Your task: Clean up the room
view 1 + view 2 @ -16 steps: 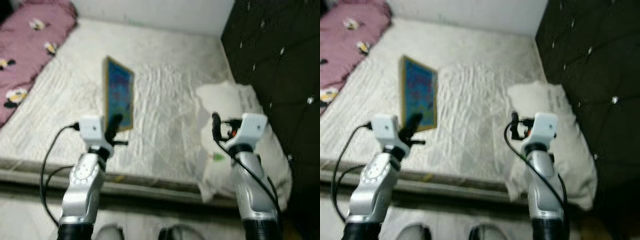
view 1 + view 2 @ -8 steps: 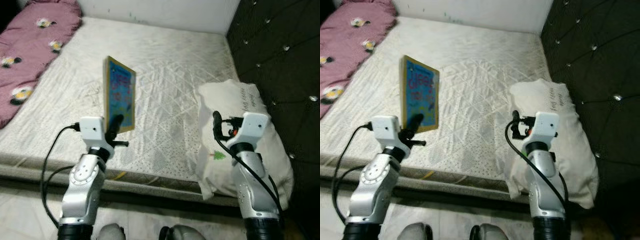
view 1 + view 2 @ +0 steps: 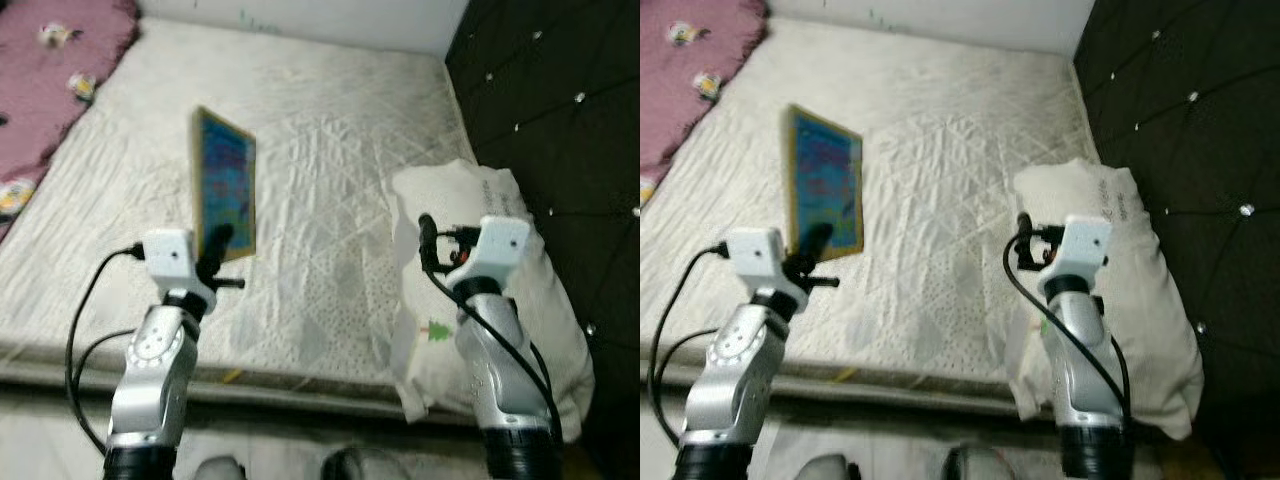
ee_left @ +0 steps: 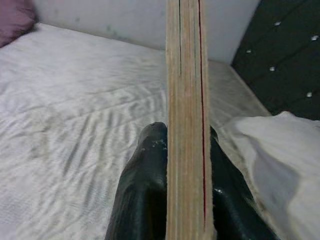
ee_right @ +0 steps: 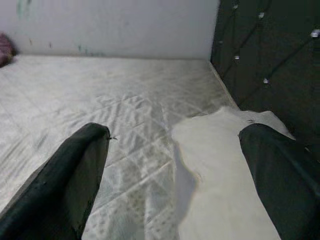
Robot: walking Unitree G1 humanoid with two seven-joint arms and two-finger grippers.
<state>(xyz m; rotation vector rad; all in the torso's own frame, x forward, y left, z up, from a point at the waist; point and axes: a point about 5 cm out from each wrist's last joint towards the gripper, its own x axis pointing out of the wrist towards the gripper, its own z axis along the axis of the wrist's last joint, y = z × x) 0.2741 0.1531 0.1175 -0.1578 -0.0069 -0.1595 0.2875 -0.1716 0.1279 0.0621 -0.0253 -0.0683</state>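
Observation:
A thin book with a blue cover and a tan border (image 3: 225,196) stands upright on its edge over the white mattress (image 3: 330,130), held by my left gripper (image 3: 218,243), which is shut on its lower end. In the left wrist view both black fingers (image 4: 145,195) clamp the book's layered tan edge (image 4: 186,115). My right gripper (image 3: 426,240) hovers open above the left part of a white pillow (image 3: 510,310) at the bed's right side; nothing lies between its fingers (image 5: 75,175).
A dark tufted headboard (image 3: 560,110) rises along the right. A pink flowered blanket (image 3: 50,60) lies at the far left of the bed. The mattress's front edge (image 3: 300,385) runs just before my arms, with a pale wall (image 3: 300,12) behind the bed.
The whole picture has shifted a little as the camera moved closer over the bed. My left gripper still holds the book upright and my right gripper stays open over the pillow.

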